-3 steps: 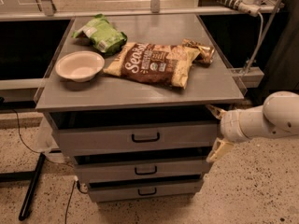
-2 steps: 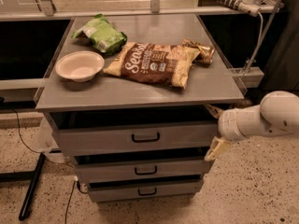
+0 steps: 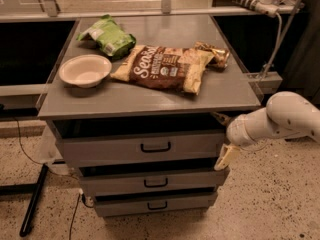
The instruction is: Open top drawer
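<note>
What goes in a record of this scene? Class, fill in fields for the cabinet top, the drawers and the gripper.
top drawer: widest of three grey fronts, just under the cabinet top
handle: black loop at front centre, nothing touching it
gripper: at the top drawer's right end, away from the handle
arm: white, reaching in from the right
on the cabinet top: white bowl, green snack bag, brown chip bag, small gold-brown packet

One bowl (image 3: 85, 70) and three bags (green bag (image 3: 107, 35), brown bag (image 3: 162, 68), gold bag (image 3: 214, 54)) top one counter (image 3: 150, 101) with three drawers: top drawer (image 3: 110, 150), middle drawer (image 3: 115, 183), bottom drawer (image 3: 120, 205). One end effector (image 3: 223, 138) hangs at its right corner.
</note>
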`<state>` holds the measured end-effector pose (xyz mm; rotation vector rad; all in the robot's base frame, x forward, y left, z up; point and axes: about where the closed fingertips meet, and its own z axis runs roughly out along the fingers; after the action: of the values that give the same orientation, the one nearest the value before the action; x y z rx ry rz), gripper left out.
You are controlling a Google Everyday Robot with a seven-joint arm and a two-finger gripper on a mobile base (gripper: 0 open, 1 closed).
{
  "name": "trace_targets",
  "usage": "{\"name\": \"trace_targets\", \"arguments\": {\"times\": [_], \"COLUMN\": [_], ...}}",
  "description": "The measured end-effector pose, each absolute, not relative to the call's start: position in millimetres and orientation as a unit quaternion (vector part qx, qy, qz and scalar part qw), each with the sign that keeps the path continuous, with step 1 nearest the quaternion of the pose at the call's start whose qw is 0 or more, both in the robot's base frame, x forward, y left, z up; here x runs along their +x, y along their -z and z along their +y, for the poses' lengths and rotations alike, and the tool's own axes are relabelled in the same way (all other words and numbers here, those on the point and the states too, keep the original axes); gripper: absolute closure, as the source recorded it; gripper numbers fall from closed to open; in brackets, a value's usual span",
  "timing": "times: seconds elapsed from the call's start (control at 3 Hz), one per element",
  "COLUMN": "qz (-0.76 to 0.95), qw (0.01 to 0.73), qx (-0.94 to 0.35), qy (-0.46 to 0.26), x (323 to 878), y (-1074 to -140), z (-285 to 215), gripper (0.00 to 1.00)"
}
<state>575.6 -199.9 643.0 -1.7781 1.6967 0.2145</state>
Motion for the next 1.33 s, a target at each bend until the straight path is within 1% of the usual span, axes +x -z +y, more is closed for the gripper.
{"name": "trace_targets", "arguments": {"times": [0.33,1.0,1.33], "qz": [0.649,0.649,0.651], "qw": [0.33,0.33,0.334], "qx": [-0.68,-0.68,-0.678], "qy": [-0.083,-0.083,-0.072], "x": [574,574,571], "y": [-645,-648,-657], "z": [-200,-200,-201], "gripper": [0.19,0.65,0.88]}}
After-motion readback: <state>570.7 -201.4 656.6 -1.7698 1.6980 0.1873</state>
